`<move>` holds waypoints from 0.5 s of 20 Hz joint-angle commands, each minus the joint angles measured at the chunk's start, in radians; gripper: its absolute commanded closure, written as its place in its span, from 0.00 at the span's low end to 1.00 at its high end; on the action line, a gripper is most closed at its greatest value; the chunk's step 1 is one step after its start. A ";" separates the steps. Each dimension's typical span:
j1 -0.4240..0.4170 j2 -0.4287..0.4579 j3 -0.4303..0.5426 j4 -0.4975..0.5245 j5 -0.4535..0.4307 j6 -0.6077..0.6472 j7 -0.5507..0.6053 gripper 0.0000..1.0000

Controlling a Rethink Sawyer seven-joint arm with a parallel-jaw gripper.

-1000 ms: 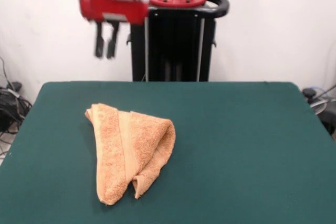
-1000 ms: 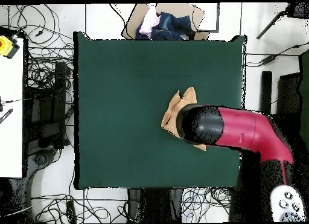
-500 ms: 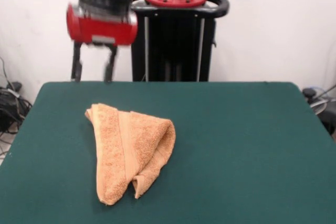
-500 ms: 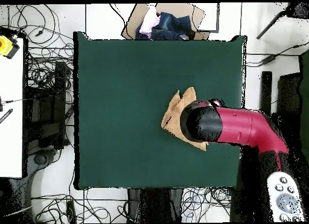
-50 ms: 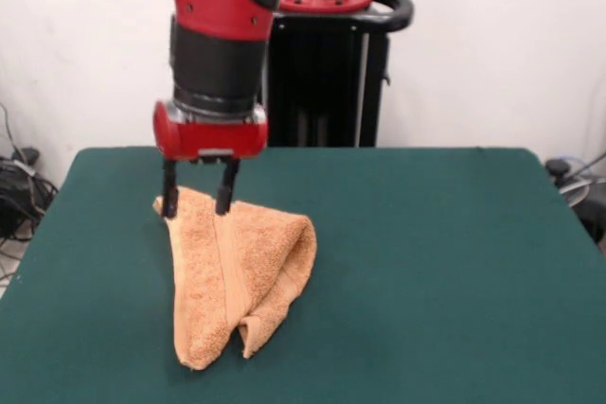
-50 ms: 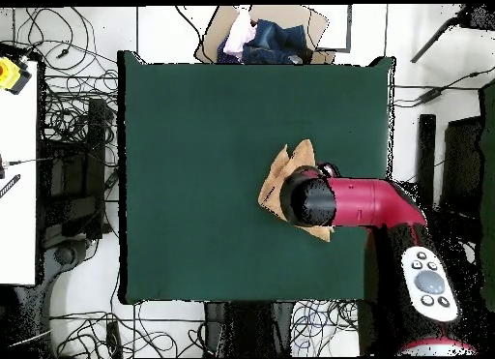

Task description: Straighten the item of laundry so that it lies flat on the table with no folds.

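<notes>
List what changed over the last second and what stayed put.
The end effector came down from above the table's far edge, fingers spread, and now straddles the far corner of the folded towel. Nothing is gripped yet. The towel kept its place and folds on the green table.

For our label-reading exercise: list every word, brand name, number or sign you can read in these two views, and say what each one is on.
No readable text in either view.
Towel: no writing or tag shows.
Arm and end effector: no legible lettering or logo.
Table: plain green, unmarked.
Grey button pad beside the arm in the overhead view: round buttons, any marks too small to read.
</notes>
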 commanded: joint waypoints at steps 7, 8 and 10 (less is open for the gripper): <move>0.032 0.172 0.053 -0.025 -0.078 -0.116 0.072 0.00; 0.029 0.178 0.058 -0.032 -0.077 -0.116 0.069 0.00; 0.023 0.186 0.061 -0.036 -0.078 -0.120 0.067 0.00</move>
